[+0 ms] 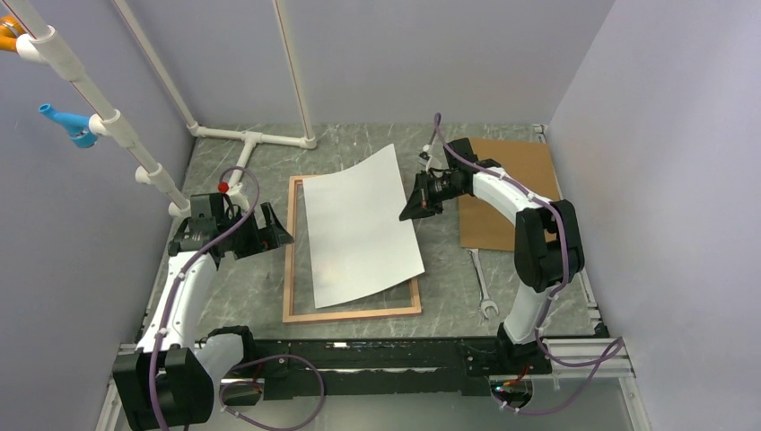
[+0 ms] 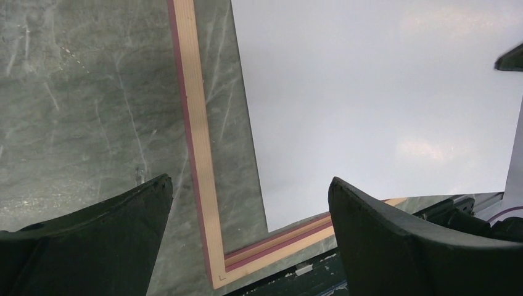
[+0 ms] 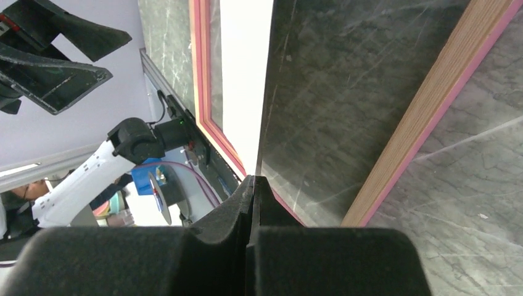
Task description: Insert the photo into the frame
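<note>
I'm mid-placement. My right gripper (image 1: pixel 415 208) is clamped on the right edge of the photo (image 1: pixel 359 229), which lies white back up, skewed across the frame (image 1: pixel 290 269) at centre. My left gripper (image 1: pixel 276 229) gapes beside the frame's left rail. Next, I judge, I square the photo and lower it. The table (image 1: pixel 242 287) is green and marbled, with grey walls (image 1: pixel 404 54) around it.

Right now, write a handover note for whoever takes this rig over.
Left end effector: open, empty, hovering beside the frame's left rail.
Right end effector: shut on the right edge of the photo, holding that edge raised.
Photo: white back up and skewed over the frame. Its far corner and right side overhang the rails.
Brown board: on the table to the right, apart from both.
Done: the photo is gripped and lies over the frame.
Left: square it to the rails, lower it inside, release.
</note>
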`<state>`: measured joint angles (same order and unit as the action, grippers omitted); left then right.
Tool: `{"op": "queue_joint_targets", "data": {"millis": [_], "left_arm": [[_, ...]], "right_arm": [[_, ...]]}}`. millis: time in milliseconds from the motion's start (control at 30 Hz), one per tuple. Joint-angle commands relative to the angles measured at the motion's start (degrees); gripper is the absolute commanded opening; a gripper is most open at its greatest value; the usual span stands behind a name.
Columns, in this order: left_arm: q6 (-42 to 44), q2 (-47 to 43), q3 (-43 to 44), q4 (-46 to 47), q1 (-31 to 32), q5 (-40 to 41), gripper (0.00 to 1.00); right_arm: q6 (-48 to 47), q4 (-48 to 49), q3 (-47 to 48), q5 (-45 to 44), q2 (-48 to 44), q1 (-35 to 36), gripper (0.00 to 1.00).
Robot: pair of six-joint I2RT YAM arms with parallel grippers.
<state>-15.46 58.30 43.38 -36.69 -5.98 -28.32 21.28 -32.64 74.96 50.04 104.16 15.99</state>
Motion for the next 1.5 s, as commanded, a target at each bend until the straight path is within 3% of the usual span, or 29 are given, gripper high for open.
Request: {"op": "queue_joint_targets", "data": {"millis": [0, 1033, 1467], "left_arm": [[2.12, -2.16, -0.21, 1.97, -0.21, 0.63, 0.99], [2.55, -2.76, -0.38, 2.23, -0.24, -0.07, 0.99], [2.57, -2.72, -0.48, 2.32, -0.22, -0.23, 0.99]], "right_arm": [[1.64, -1.54, 2.73, -1.85, 0.40, 0.78, 0.00], [20.61, 15.01, -8.78, -3.78, -6.49, 5.44, 0.00], [22.63, 20.09, -12.51, -7.44, -7.34, 6.20, 0.00]]}}
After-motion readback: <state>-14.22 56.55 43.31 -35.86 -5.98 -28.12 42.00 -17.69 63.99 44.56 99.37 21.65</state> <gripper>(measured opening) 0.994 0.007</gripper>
